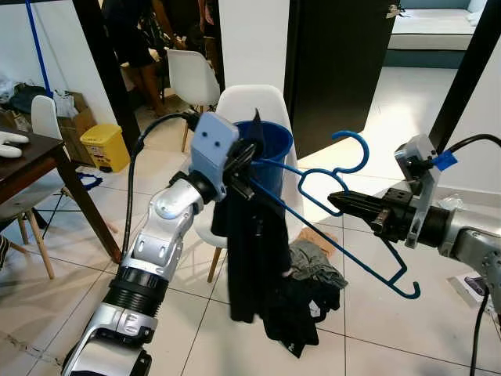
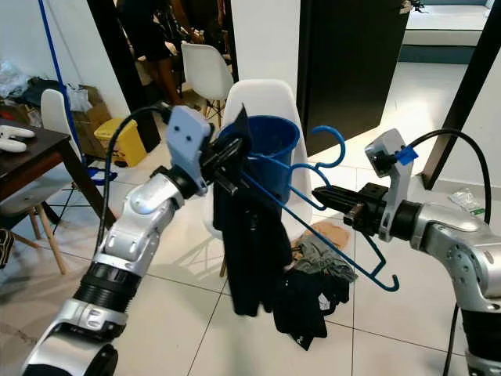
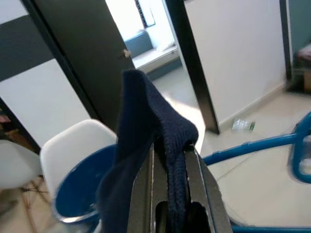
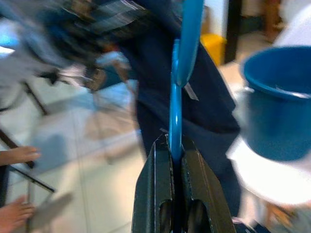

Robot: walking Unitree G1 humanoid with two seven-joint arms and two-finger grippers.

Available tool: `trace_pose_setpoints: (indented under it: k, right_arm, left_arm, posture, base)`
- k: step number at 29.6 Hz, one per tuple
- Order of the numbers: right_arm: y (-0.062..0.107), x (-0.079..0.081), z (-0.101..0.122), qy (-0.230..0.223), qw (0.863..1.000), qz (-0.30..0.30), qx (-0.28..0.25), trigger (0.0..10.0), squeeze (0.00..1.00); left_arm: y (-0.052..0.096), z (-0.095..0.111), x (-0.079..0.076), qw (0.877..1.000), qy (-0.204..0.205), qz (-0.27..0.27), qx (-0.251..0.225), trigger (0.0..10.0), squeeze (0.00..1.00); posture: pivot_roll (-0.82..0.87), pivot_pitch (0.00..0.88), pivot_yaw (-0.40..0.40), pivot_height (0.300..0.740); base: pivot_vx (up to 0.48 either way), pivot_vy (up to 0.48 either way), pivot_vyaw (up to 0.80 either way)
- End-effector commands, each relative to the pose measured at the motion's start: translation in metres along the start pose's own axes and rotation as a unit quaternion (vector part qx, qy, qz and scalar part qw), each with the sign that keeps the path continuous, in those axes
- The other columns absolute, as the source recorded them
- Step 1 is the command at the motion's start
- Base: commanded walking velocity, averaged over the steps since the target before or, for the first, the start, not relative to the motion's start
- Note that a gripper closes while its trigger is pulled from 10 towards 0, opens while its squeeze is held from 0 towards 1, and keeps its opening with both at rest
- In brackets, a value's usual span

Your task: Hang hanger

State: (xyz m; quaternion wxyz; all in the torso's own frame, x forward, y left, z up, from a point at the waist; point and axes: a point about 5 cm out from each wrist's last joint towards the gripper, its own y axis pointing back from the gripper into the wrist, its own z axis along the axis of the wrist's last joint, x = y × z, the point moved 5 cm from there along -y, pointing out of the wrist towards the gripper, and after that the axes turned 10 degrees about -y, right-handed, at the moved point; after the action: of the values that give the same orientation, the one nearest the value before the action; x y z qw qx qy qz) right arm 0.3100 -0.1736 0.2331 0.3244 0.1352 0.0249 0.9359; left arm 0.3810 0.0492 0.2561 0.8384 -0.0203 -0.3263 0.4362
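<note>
- My right gripper [image 1: 338,200] is clamped on the blue hanger [image 1: 344,227] near its neck, right of centre in the frame; the hook curls up above it.
- My left gripper [image 1: 244,160] is pinched shut on a dark garment [image 1: 250,258], centre frame, draped over the hanger's far arm.
- Risk, as I judge it: the garment hangs on one arm only, so tilting the hanger could slide it off onto the floor [image 1: 391,329].
- The plastic hanger could also twist in my right grip.
- No surface carries the work; behind stand a white chair [image 1: 258,102] with a blue bucket [image 1: 274,145], clothes [image 1: 313,262] on the tiles, a dark table [image 1: 31,160] at left.
</note>
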Motion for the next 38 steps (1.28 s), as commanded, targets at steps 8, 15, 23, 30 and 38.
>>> trace_pose_setpoints:
  k: [8,15,23,30,38]
  right_arm:
    - [0.014,0.022,0.001,0.001,0.997,0.081,-0.011,10.0,0.00]
    - [0.003,0.030,-0.006,0.001,0.994,0.109,-0.002,10.0,0.00]
    - [-0.011,0.033,-0.007,0.015,0.992,0.127,0.009,10.0,0.00]
    - [-0.021,0.018,0.002,0.026,0.996,0.078,-0.016,10.0,0.00]
    - [-0.026,-0.002,0.023,0.023,0.997,0.014,-0.077,10.0,0.00]
  left_arm:
    - [0.013,0.002,0.044,0.997,-0.069,0.025,0.010,10.0,0.00]
    - [0.010,0.051,0.015,0.994,0.014,-0.052,-0.095,10.0,0.00]
    - [0.015,0.074,-0.023,0.978,0.049,-0.142,-0.142,10.0,0.00]
    - [0.017,0.074,-0.030,0.977,0.056,-0.158,-0.134,10.0,0.00]
    - [0.036,0.063,-0.053,0.964,0.030,-0.247,-0.095,10.0,0.00]
  posture:
    - [-0.07,0.000,0.050,0.740]
    - [-0.06,0.000,0.041,0.740]
    - [-0.05,0.000,0.035,0.740]
    - [-0.05,0.000,0.038,0.740]
    - [-0.05,0.000,0.042,0.740]
  base:
    - [0.000,0.000,0.00]
    - [0.000,0.000,0.00]
    - [0.000,0.000,0.00]
    - [0.000,0.000,0.00]
    - [0.000,0.000,0.00]
